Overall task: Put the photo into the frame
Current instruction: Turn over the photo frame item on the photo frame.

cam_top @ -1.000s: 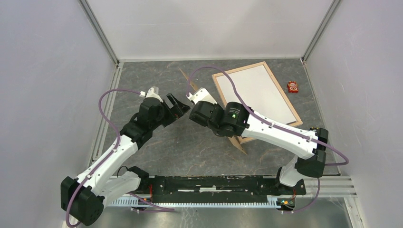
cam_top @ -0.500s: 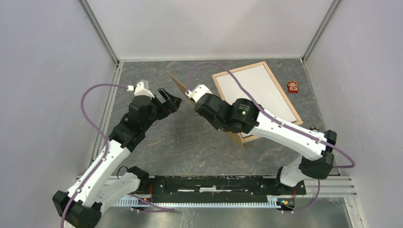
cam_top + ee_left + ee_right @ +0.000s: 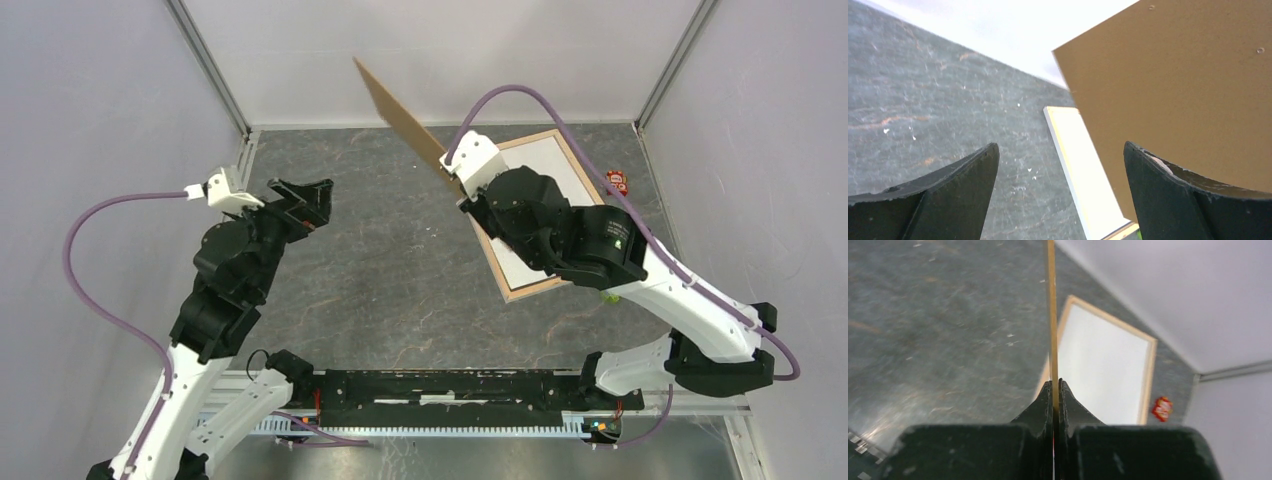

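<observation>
- Count on the tabletop (image 3: pixel 400 290): one frame (image 3: pixel 580 168), one brown backing board (image 3: pixel 400 112), one small red item (image 3: pixel 616 183), and two arms with a gripper each.
- The frame lies flat at the far right of the tabletop, pale rails around a white sheet (image 3: pixel 540 158). I cannot tell whether that sheet is the photo.
- The frame's far corner sits close to the back right corner of the enclosure. Its near end is partly hidden under the right arm.
- The right gripper (image 3: pixel 1054 390) is clamped tight on the backing board. The wrist view shows the board edge-on, a thin line pinched between both fingers.
- The board is up off the tabletop and tilted, beside the frame's left rail. Its free corner reaches up across the line of the back wall.
- The left gripper (image 3: pixel 1060 150) has its fingers spread wide with nothing between them. It hangs above the left half of the tabletop, pointing at the board's brown face.
- Bare grey tabletop runs between the left gripper and the frame's left rail, and on to the near edge.
- The red item sits just beside the frame's right rail, between the rail and the right wall.
</observation>
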Motion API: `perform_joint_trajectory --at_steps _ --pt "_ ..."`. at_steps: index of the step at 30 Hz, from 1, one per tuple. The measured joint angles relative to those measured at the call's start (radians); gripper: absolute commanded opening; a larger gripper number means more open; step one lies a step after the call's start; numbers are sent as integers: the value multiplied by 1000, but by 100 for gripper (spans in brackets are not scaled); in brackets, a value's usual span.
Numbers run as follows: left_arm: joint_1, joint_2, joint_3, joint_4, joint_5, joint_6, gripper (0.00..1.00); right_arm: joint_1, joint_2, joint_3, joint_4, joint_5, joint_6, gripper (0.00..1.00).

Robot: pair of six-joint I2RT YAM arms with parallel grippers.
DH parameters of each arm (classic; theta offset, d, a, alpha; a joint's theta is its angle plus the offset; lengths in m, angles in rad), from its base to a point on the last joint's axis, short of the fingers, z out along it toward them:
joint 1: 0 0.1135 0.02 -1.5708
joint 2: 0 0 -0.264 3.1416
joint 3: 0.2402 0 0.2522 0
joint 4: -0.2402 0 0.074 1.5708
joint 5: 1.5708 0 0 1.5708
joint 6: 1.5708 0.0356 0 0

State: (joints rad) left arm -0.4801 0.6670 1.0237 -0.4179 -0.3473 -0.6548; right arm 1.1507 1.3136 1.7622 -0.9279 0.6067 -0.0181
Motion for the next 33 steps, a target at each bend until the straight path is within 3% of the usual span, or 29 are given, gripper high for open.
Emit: perform_joint_trajectory --at_steps 4,12,33 --pt "0 -11 37 13 -32 45 100 -1 50 103 -27 195 -65 0" --pt "-23 32 26 64 -35 130 100 -95 110 66 -44 495 -137 0" --pt "-100 22 -94 130 -97 303 100 -241 389 -221 214 527 -203 0"
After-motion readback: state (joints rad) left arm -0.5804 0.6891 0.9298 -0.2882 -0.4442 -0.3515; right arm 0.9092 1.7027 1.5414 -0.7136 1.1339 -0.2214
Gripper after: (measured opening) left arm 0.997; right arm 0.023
